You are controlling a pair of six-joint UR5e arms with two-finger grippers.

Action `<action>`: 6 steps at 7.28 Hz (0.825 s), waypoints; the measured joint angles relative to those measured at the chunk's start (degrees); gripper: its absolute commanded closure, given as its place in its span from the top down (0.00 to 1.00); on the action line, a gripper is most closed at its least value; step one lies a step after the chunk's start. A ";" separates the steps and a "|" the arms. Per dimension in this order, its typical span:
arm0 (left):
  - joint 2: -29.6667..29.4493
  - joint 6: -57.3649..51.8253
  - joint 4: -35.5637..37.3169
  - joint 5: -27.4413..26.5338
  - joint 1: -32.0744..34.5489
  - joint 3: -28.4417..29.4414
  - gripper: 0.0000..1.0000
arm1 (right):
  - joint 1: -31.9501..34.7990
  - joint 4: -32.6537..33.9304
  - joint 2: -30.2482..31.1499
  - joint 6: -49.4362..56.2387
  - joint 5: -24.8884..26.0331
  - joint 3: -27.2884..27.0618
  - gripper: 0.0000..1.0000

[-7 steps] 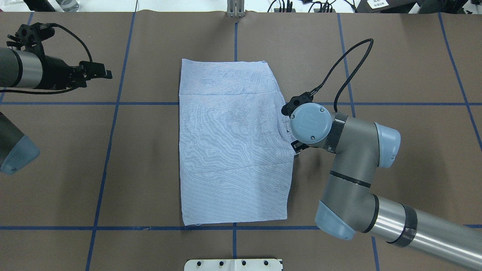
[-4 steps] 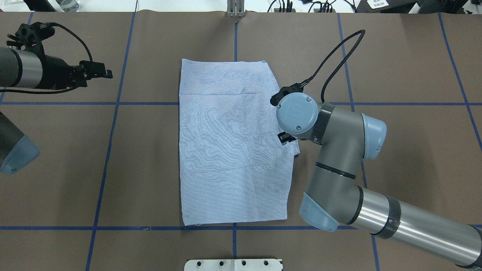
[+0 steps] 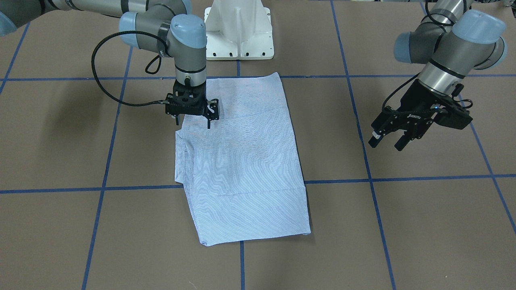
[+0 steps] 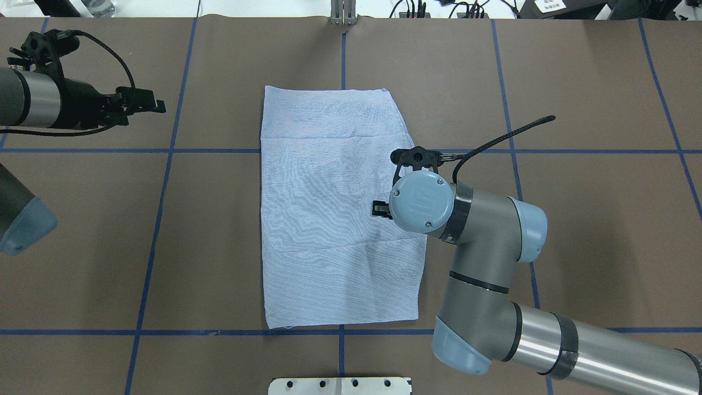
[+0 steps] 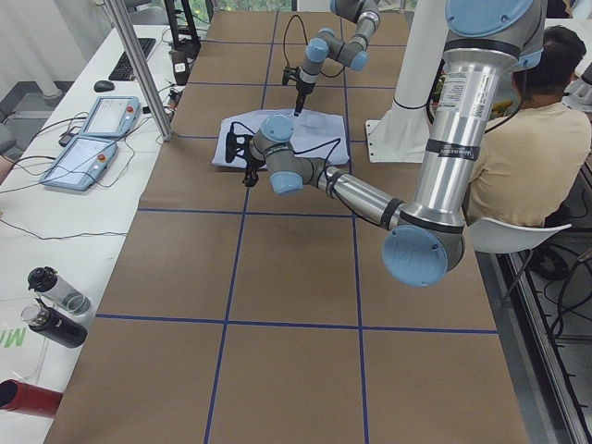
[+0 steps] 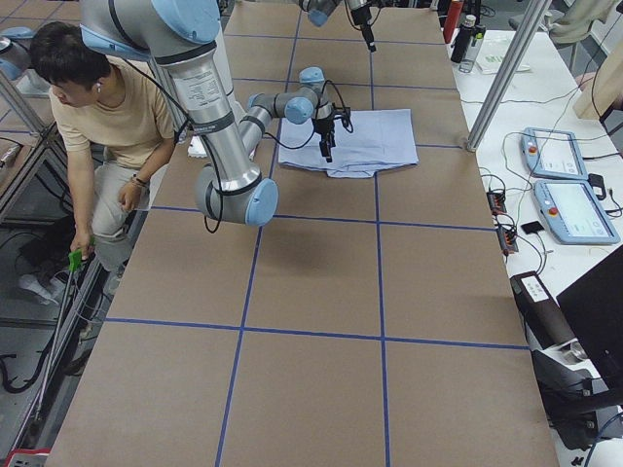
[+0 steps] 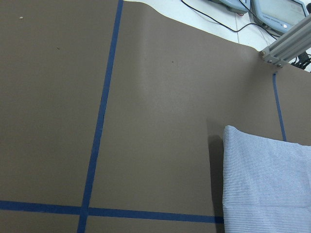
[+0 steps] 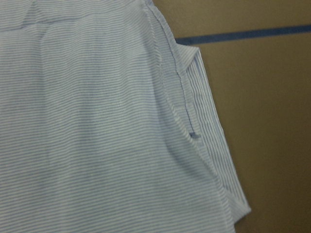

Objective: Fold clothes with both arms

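Shirt (image 4: 329, 219) lay folded flat at desk (image 4: 603, 247) centre. Right jaws hung spread just inside its 3 o'clock edge, nothing pinched. Left jaws were also spread, idle out at 10 o'clock, well apart. My worry: layers at that edge sat staggered, so closing there could take only the top ply, or drag the stack, since nothing pinned the cloth.

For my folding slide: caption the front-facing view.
Right gripper stands open at the folded striped shirt's edge; left gripper hangs open, clear of it.
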State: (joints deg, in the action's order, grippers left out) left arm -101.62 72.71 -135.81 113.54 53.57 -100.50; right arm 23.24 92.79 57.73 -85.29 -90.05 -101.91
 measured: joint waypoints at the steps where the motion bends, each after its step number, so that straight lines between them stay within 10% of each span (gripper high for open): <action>1: -0.02 0.06 -0.02 -0.06 -0.01 -0.19 0.98 | -1.85 -0.48 1.15 -11.30 0.60 -2.40 1.00; 6: 0.02 0.13 0.02 -0.41 -0.04 -0.57 0.98 | -10.65 -0.71 7.03 -47.66 5.50 -9.50 0.98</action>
State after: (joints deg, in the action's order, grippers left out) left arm -101.60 72.83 -135.79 113.13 53.53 -101.07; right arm 12.59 92.08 64.76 -132.95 -84.55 -111.41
